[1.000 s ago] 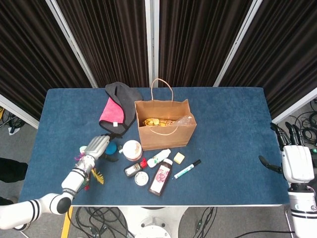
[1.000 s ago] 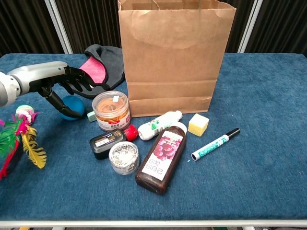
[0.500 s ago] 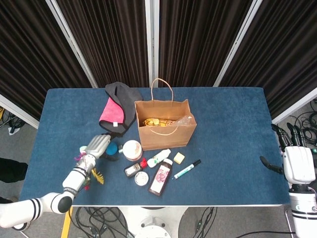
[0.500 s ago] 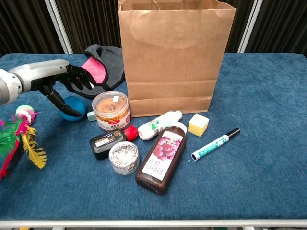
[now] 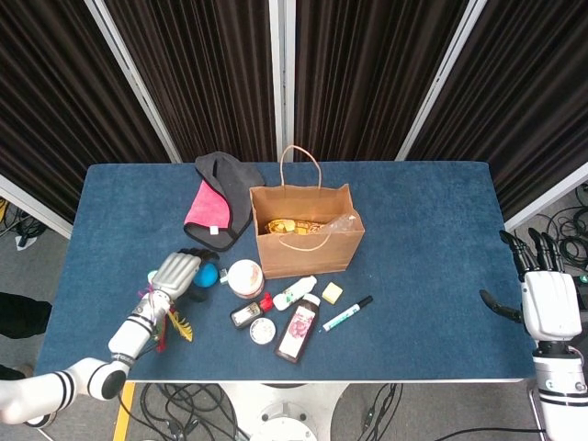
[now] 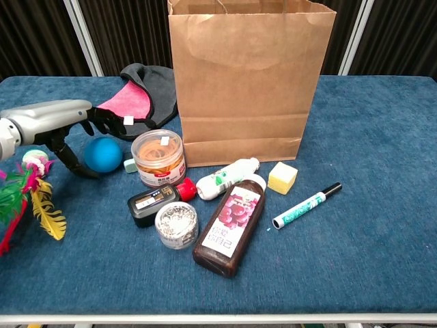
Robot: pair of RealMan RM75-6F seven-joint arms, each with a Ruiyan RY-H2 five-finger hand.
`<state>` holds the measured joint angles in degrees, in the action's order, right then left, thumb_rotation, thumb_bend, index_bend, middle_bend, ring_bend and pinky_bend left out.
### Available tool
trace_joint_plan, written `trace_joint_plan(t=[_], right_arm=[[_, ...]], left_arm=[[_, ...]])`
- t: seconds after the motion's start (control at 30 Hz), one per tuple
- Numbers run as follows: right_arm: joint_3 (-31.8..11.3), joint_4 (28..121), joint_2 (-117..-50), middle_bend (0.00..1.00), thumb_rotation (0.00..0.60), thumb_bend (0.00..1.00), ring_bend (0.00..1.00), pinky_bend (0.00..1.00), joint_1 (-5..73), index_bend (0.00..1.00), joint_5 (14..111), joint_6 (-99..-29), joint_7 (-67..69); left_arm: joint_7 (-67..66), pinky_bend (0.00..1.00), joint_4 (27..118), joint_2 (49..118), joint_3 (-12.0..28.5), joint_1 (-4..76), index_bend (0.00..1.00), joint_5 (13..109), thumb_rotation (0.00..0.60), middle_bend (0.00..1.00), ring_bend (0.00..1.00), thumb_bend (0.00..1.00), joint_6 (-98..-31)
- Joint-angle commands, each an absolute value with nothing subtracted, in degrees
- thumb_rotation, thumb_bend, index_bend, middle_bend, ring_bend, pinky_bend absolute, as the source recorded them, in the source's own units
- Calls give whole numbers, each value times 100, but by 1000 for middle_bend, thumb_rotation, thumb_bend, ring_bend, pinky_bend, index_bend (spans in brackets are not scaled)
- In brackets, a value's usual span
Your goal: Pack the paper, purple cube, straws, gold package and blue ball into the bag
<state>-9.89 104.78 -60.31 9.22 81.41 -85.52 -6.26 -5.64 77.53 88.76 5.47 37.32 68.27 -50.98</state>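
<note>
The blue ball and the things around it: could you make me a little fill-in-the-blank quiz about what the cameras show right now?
1. The blue ball lies on the table beside the left robot hand, which holds ____.
2. The marker lies to the ____ of the dark bottle in the chest view.
3. The brown paper bag stands ____.
4. The right robot hand hangs past the table's ____ edge.

Missing words: nothing; right; upright; right

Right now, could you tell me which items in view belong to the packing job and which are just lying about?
Job items:
blue ball, on the table beside the left hand
paper bag, upright
gold package, inside the bag

Lying about:
marker
dark bottle
yellow cube
feather toy
</note>
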Motion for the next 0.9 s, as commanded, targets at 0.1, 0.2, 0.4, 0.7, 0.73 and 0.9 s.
trace_joint_plan(t=[0.1, 0.2, 0.4, 0.7, 0.73, 0.9], right_arm=[[-993, 10435, -6042, 200, 600, 66, 7, 0, 926, 124, 8095, -8522, -600], [-997, 10408, -6044, 200, 600, 66, 7, 0, 927, 124, 8082, -8513, -576], [-1014, 10358, -6053, 200, 600, 66, 7, 0, 946, 128, 8017, -8465, -560], [-1045, 10262, -6104, 200, 600, 66, 7, 0, 1010, 128, 7909, -8350, -560], [-1045, 10257, -6105, 200, 600, 66, 7, 0, 1013, 128, 7906, -8346, -566], [-1058, 10255, -6097, 199, 600, 66, 7, 0, 1017, 129, 7868, -8336, -558]], left_arm=[[-556, 282, 7644, 8939, 551, 3773, 348, 6801, 600, 375, 276, 136, -4986], [-533, 294, 7502, 9008, 575, 3813, 356, 6800, 600, 383, 290, 148, -4927], [-441, 333, 7325, 9109, 635, 3869, 391, 6822, 600, 409, 345, 185, -4870], [-320, 379, 7004, 9260, 690, 3921, 444, 6868, 600, 449, 418, 244, -4833], [-316, 386, 6973, 9274, 692, 3924, 453, 6879, 600, 459, 432, 249, -4837], [-253, 415, 6910, 9315, 683, 3915, 484, 6925, 600, 487, 474, 258, -4844]])
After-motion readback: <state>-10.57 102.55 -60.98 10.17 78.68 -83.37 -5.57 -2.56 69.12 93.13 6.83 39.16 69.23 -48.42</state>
